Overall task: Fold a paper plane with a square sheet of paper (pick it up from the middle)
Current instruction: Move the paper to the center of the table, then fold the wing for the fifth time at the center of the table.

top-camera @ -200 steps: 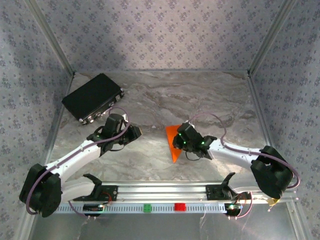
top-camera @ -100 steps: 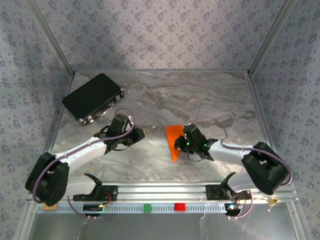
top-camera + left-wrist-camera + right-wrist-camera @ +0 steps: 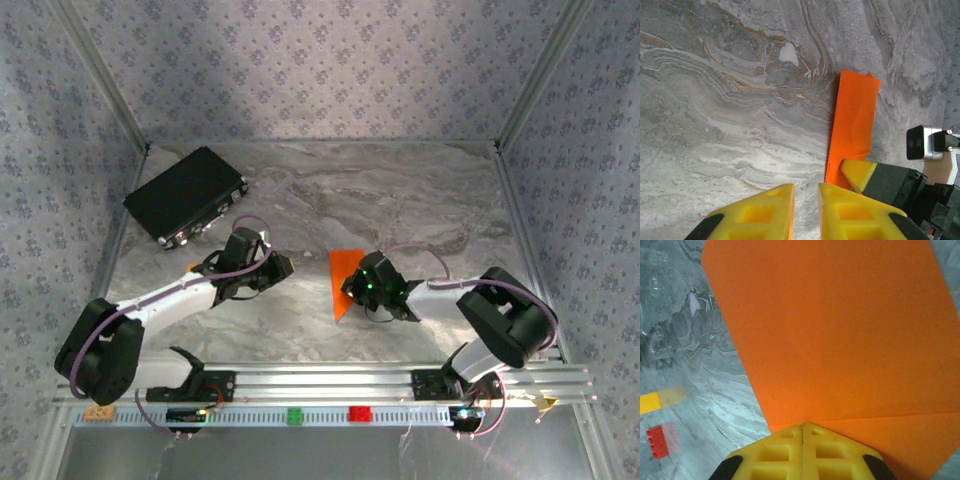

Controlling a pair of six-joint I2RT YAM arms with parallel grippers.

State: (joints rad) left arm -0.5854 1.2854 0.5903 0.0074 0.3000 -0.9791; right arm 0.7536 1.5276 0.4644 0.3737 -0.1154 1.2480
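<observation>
Right arm is tucking its elbow in toward the base compared with the earlier top view, and the right gripper [image 3: 804,429] is sitting a bit further over the orange paper [image 3: 830,330]. The left arm is reaching slightly more toward the centre. I'm seeing the right jaws clenched flush together, tips resting at the near part of the paper just by a crease line. I'm reading that as pressing the fold flat rather than pinching the sheet, though I'm not able to confirm contact. Meanwhile the left gripper [image 3: 806,200] is hovering over the bare table [image 3: 715,125] just beside the paper's near end, fingers standing a narrow slit apart and grasping nothing. The paper is lying flat around the middle of the table in front of the right arm, well apart from the black case [image 3: 185,195] at the far left. I'm judging progress as early to middle. The paper is already showing a slanted edge and at least one crease and is looking like a triangle from above, so some folding is done. It isn't looking like a narrow dart yet, so further folds and the wings are remaining.
</observation>
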